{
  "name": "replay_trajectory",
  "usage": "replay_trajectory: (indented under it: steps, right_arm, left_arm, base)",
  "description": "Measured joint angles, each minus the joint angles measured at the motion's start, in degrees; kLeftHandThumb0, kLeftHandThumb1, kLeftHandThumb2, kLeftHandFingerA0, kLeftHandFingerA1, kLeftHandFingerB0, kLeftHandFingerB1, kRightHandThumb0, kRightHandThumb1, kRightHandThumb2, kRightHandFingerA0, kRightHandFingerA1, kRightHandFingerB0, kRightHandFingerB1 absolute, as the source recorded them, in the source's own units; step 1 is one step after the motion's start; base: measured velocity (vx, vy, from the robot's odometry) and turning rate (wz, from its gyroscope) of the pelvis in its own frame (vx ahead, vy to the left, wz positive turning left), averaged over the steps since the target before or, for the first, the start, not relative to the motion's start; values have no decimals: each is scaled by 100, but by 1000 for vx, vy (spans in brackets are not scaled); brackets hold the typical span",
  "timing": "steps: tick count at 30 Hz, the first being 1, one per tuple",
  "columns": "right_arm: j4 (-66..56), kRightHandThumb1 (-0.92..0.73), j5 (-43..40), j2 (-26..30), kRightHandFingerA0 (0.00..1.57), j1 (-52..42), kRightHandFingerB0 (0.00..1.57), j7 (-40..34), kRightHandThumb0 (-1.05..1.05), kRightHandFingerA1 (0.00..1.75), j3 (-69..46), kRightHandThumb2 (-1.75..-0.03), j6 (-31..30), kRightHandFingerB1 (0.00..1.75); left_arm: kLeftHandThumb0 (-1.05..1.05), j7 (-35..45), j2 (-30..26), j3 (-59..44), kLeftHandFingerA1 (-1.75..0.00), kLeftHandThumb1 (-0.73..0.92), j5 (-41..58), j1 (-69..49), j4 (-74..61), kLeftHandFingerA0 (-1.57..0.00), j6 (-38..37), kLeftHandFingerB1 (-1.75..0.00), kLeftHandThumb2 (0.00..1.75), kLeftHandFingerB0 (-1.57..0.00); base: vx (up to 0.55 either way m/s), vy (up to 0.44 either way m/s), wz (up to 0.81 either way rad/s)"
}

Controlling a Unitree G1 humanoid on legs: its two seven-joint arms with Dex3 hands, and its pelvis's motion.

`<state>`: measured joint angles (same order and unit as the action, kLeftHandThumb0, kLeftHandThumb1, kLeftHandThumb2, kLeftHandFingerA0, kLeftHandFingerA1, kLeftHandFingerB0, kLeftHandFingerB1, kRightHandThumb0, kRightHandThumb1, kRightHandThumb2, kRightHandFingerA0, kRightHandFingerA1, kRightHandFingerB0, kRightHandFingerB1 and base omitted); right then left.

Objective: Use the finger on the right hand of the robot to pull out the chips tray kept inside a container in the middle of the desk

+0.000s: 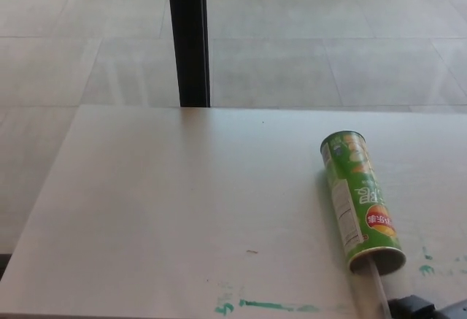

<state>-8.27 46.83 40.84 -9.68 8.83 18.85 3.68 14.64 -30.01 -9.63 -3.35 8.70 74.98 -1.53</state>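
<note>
A green chips can (357, 198) lies on its side at the right of the pale desk (182, 209), its open mouth (378, 260) facing the front edge. A thin clear tray strip (379, 284) sticks out of the mouth toward the front. Only a small dark part of my right hand (417, 307) shows at the bottom edge, right beside the tray strip and apart from the can. How the hand is set is hidden. My left hand is out of the picture.
A black post (188, 38) stands behind the desk's far edge, with tiled floor beyond. Green paint marks lie along the front edge (266, 306) and to the right of the can (427, 268).
</note>
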Motion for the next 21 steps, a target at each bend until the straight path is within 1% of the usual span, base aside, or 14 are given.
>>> replay_trajectory:
  steps: [2,4,5,6,9,10,12,13,15,16,17,18,19,21]
  right_arm:
    - [-49,-49,-13,9,90,-98,37,-20,-19,122,-32,-60,21,44]
    - [-137,-48,-29,37,92,-236,38,-34,-19,120,-73,-60,61,44]
    - [-162,-50,-36,42,91,-280,39,-42,-14,119,-85,-55,79,40]
    - [-188,-50,-40,43,91,-317,39,-46,-15,120,-97,-55,89,40]
    - [-435,-51,-29,82,90,-578,39,-42,-16,123,-153,-56,79,40]
    - [-508,-47,-27,99,93,-653,36,-34,-23,121,-171,-63,74,44]
    - [-716,-49,-26,128,91,-856,35,-2,-21,120,-228,-62,50,43]
    - [-789,-54,-27,135,89,-927,38,13,-16,119,-252,-56,40,38]
    - [-926,-53,-29,155,91,-1089,37,67,-14,120,-317,-56,13,39]
    - [-985,-49,-29,162,92,-1159,36,94,-20,117,-350,-61,0,43]
    - [-1034,-54,-28,171,88,-1230,36,114,-14,119,-379,-56,-6,39]
    - [-1077,-49,-29,180,93,-1296,35,133,-20,116,-406,-61,-10,42]
    - [-1126,-49,-29,185,93,-1359,36,158,-19,119,-438,-60,-16,42]
    - [-1172,-49,-31,190,93,-1431,36,177,-19,119,-477,-60,-17,42]
  left_arm:
    - [-48,-1,-2,1,-68,73,-1,4,5,-60,1,-58,62,-60]
    - [-47,-1,-5,2,-66,73,-1,6,6,-60,4,-58,61,-60]
    - [-47,-1,-7,2,-69,72,-2,8,7,-62,4,-66,61,-67]
    - [-47,-1,-8,1,-68,73,-1,9,8,-61,4,-61,61,-62]
    - [-48,-1,-14,5,-67,73,-3,11,10,-61,4,-61,62,-63]
    - [-46,-1,-17,11,-67,74,-5,10,8,-63,2,-61,62,-64]
    - [-47,-2,-26,30,-70,74,-14,-2,3,-62,2,-59,62,-63]
    - [-47,-2,-29,32,-67,74,-15,-4,4,-61,2,-57,62,-61]
    - [-46,-2,-35,31,-68,73,-14,-6,4,-61,2,-60,62,-62]
    - [-47,-1,-37,29,-65,74,-13,-6,4,-61,2,-57,62,-61]
    - [-47,-2,-41,27,-64,74,-13,-8,5,-61,2,-57,62,-60]
    - [-47,-1,-43,25,-64,74,-13,-15,5,-60,2,-56,62,-59]
    - [-47,-1,-45,24,-67,73,-12,-21,6,-60,1,-62,62,-63]
    - [-47,-1,-48,20,-67,73,-10,-22,5,-60,2,-62,62,-63]
  base:
    - [0,0,0]
    - [0,0,0]
    - [0,0,0]
    - [0,0,0]
    - [0,0,0]
    - [0,0,0]
    - [0,0,0]
    - [0,0,0]
    - [0,0,0]
    - [0,0,0]
    - [0,0,0]
    - [0,0,0]
    - [0,0,0]
    - [0,0,0]
